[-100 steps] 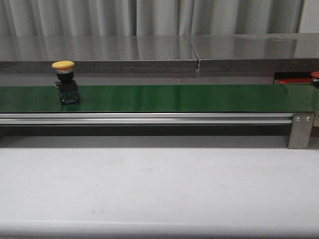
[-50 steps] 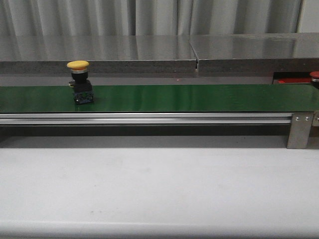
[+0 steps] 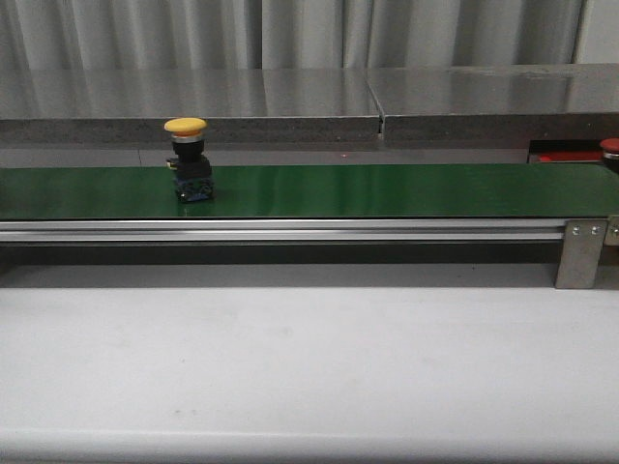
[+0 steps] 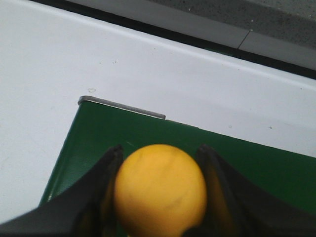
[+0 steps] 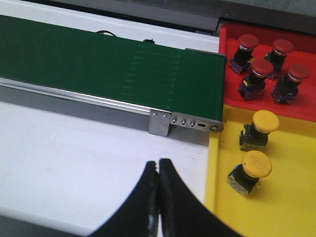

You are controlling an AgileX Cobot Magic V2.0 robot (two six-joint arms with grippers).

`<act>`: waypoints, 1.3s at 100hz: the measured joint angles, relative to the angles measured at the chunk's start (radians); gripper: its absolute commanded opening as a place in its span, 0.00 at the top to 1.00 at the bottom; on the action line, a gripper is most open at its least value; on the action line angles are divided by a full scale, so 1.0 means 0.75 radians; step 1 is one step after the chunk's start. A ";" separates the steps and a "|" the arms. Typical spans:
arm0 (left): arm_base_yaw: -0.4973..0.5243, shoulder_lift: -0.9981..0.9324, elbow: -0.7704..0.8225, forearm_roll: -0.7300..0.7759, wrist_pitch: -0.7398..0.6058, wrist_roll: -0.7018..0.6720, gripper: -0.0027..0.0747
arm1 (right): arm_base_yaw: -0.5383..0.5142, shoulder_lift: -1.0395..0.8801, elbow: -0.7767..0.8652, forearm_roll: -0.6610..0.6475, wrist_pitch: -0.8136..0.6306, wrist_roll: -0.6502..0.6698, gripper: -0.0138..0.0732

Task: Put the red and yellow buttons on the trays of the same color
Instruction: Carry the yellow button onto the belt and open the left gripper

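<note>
A yellow button [image 3: 186,127] on a black and blue base stands upright on the green belt [image 3: 387,188], left of its middle, with no gripper near it in the front view. My left gripper [image 4: 161,149] is shut on another yellow button [image 4: 160,190], its fingers on both sides of the cap, above the belt's end [image 4: 256,170]. My right gripper [image 5: 158,162] is shut and empty over the white table, beside the yellow tray [image 5: 291,197], which holds two yellow buttons [image 5: 256,165]. The red tray [image 5: 227,84] behind it holds several red buttons [image 5: 261,69].
The belt's metal rail and end bracket [image 3: 580,253] run along the white table [image 3: 290,358]. A grey stone ledge [image 3: 290,126] lies behind the belt. A sliver of the red tray [image 3: 566,156] and a red cap [image 3: 611,146] show at the far right.
The yellow button on the belt has travelled to the right, from near the left end toward the middle. Nothing else in the front view has moved.
</note>
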 measured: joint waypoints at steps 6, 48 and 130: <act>0.000 0.011 0.000 0.000 0.006 0.001 0.99 | 0.000 0.000 0.000 0.000 0.000 0.000 0.92; -0.006 0.076 -0.002 -0.016 0.043 0.003 0.57 | 0.000 0.000 0.000 0.000 0.000 0.000 0.92; -0.076 -0.448 0.067 -0.009 0.171 0.041 0.11 | 0.000 0.000 0.000 0.000 0.000 0.000 0.92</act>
